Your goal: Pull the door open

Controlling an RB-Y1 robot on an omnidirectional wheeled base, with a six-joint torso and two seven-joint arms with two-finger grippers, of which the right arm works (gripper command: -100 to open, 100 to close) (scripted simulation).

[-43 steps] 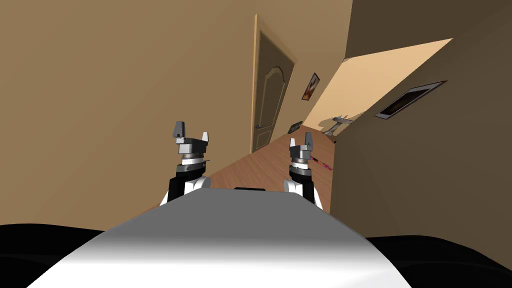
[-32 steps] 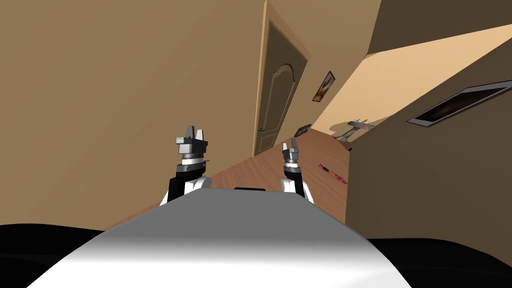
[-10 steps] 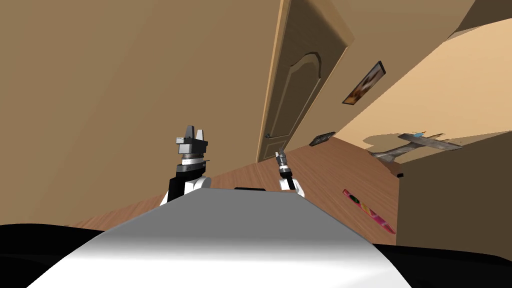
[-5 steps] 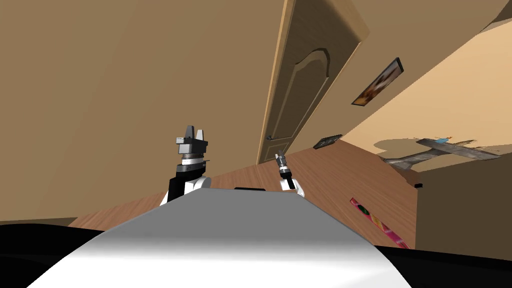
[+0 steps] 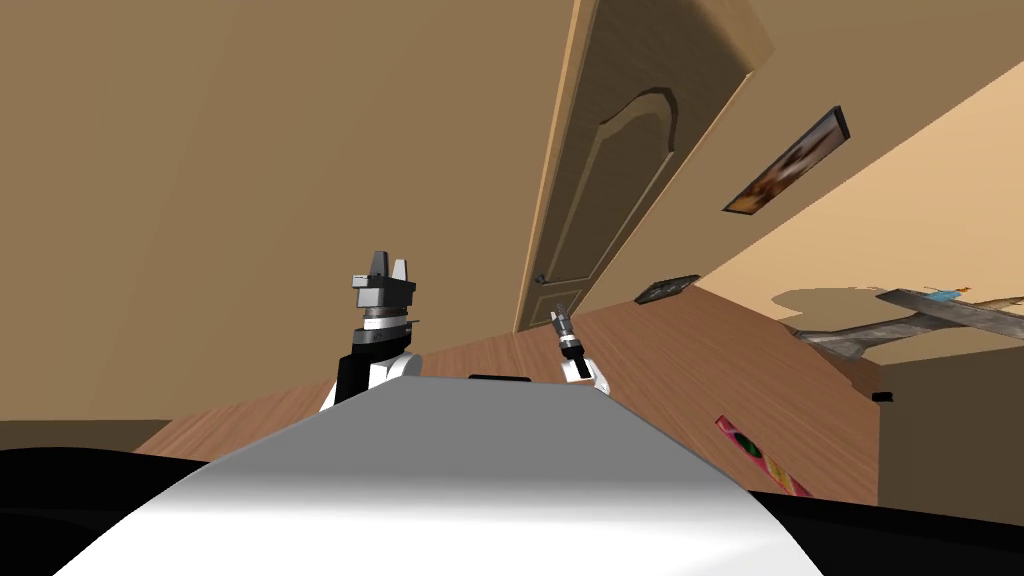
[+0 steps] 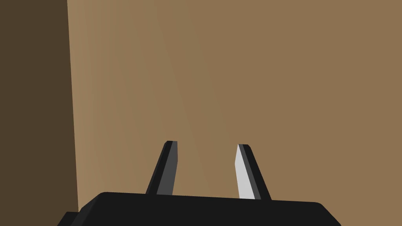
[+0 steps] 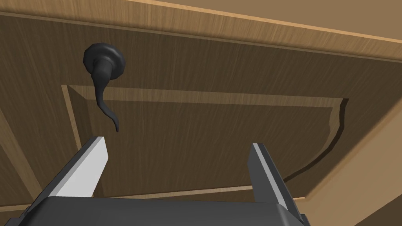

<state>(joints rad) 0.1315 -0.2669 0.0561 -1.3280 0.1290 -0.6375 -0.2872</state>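
Our left gripper (image 5: pixel 390 264) is raised left of the door. Its two thin grey fingers (image 6: pixel 167 172) stand a narrow gap apart, with nothing between them. Our right gripper (image 7: pixel 178 142) is spread wide and empty, facing the one brown wooden door with an arched panel (image 5: pixel 610 170), which looks flush in its lighter frame. The single dark curved lever handle (image 7: pixel 103 78) hangs just beyond one fingertip, untouched and outside the gap. Further right we count two framed pictures: a hung picture (image 5: pixel 790 165) and a smaller picture (image 5: pixel 665 290) at floor level. One long pink strip (image 5: pixel 762 458) lies on the reddish wooden floor (image 5: pixel 650 370).
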